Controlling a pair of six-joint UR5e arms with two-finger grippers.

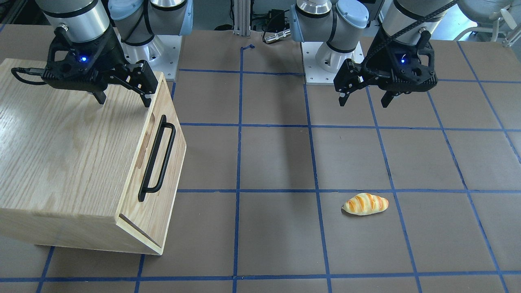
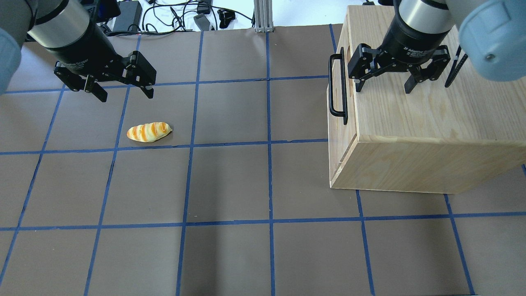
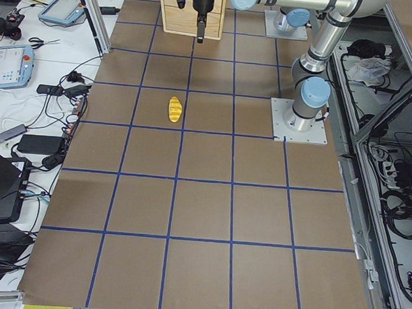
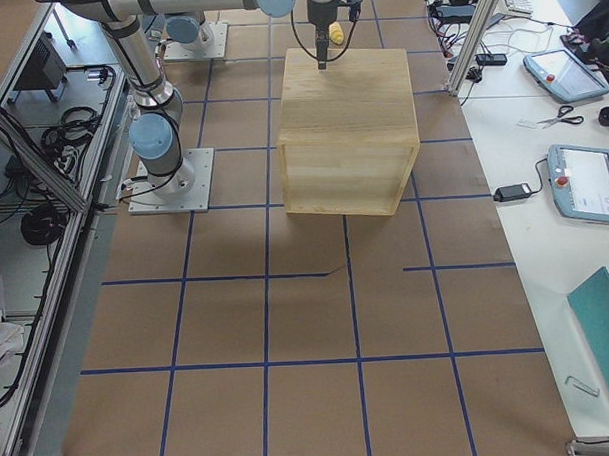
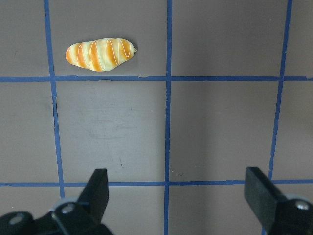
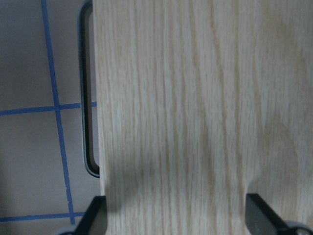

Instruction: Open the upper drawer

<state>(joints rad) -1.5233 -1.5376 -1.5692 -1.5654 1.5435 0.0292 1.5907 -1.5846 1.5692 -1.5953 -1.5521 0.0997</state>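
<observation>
Exterior front-facing: upper drawer [image 1: 156, 158] lies just below right pincer [image 1: 123, 101], seemingly apart.

1. Arm tubes [image 1: 77, 16]: brushed silver metal, edged with black bands.
2. Joint caps [image 1: 352, 12]: rounded, pale blue-grey; the near one in the overhead view has a small centre screw.
3. Base plates [image 1: 313, 75]: flat, white, with small bolt holes along the edges.
4. Left gripper [image 1: 364, 101]: black open-frame linkage with two fingers, a lit blue light [image 1: 403, 61] on the housing and a ribbed black cable [image 1: 411, 26] across the wrist.
5. Right gripper [image 1: 123, 101]: same black build and blue light, with a smooth black cable [image 1: 24, 71] at its side and small white lettering [image 2: 415, 50] on the collar.
</observation>
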